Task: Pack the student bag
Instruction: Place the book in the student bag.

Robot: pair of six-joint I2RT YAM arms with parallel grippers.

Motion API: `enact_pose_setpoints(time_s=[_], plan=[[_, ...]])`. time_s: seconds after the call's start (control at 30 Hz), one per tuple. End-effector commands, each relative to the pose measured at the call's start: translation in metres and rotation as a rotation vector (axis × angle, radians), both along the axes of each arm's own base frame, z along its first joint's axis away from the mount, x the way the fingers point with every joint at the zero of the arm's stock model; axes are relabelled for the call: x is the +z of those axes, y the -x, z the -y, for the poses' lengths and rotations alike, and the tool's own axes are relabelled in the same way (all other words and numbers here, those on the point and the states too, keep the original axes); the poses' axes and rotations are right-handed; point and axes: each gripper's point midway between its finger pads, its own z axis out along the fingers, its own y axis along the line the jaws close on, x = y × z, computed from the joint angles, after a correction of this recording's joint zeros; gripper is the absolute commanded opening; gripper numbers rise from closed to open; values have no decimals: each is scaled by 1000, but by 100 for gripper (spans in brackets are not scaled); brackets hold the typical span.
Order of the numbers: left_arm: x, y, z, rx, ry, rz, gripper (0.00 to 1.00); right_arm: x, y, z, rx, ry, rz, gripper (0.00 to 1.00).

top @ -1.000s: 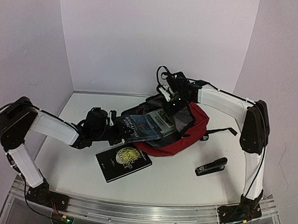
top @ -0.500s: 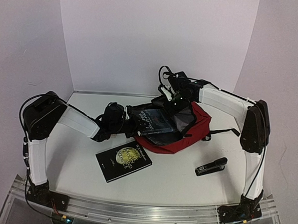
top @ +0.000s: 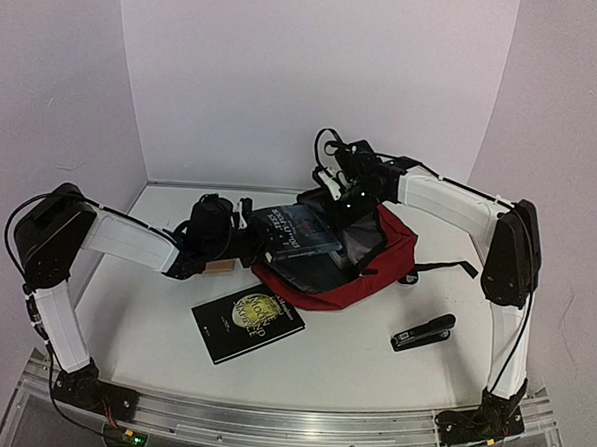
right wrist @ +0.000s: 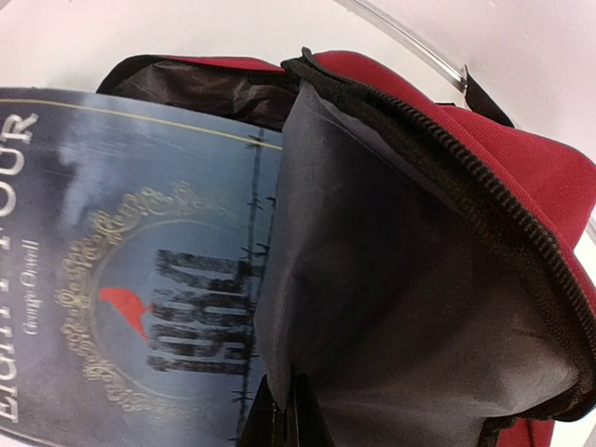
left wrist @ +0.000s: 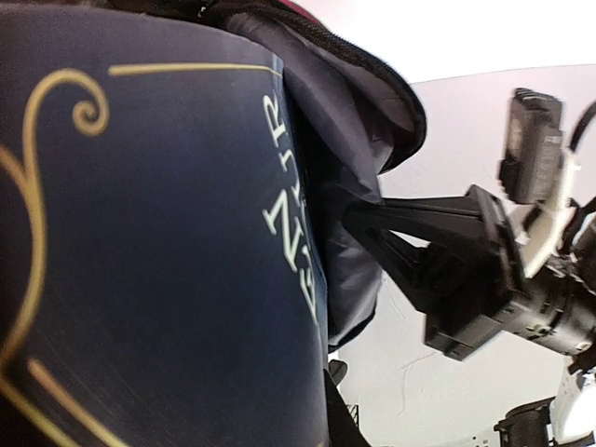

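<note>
Left hand (top: pixel 250 239): reaching in from the left, clamped on the left edge of a blue book.
Black book (top: pixel 248 321): flat on the worktop (top: pixel 351 361), near side, left of centre, gold circle on its cover.
Blue book (top: pixel 300 231): tilted, its right part inside the bag's mouth, against the grey lining.
Student bag (top: pixel 385 260): dark red, lying at the centre towards the far side, mouth open to the left.
Right hand (top: pixel 345 201): closed, pinching the bag's upper flap and holding it raised.
Stapler (top: pixel 423 332): black, near right, apart from the bag.
</note>
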Motion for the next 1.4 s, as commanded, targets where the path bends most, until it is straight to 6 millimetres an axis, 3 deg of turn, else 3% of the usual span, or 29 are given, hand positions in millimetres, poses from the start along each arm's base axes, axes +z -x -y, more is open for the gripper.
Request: enact_pose_setpoints(time_s=[0.0,0.17,0.47,0.5,0.63,0.7,0.77,1.17,1.3,1.37], plan=[[47,-18,25,-30,145,147,0,68,10,-19,51,-152,68,0],[24,-30,39,-45,135,130,0,68,12,-21,57,-160,58,0],[40,-52,74,-77,164,169,1,60,16,-29,69,-195,8,0],[40,-57,79,-76,158,169,4,61,16,-30,68,-197,8,0],[24,-70,95,-76,111,93,35,62,13,-30,66,-195,13,0],[13,-67,88,-51,91,59,60,61,13,-30,67,-190,15,0],[1,-62,76,-20,62,26,69,59,12,-28,65,-185,14,0],[-31,-30,30,72,-159,-110,73,49,9,-20,50,-168,-2,0],[-41,-24,31,53,-163,-123,61,46,10,-19,52,-164,-9,0],[-41,-24,35,38,-146,-119,47,45,10,-19,55,-165,-12,0]])
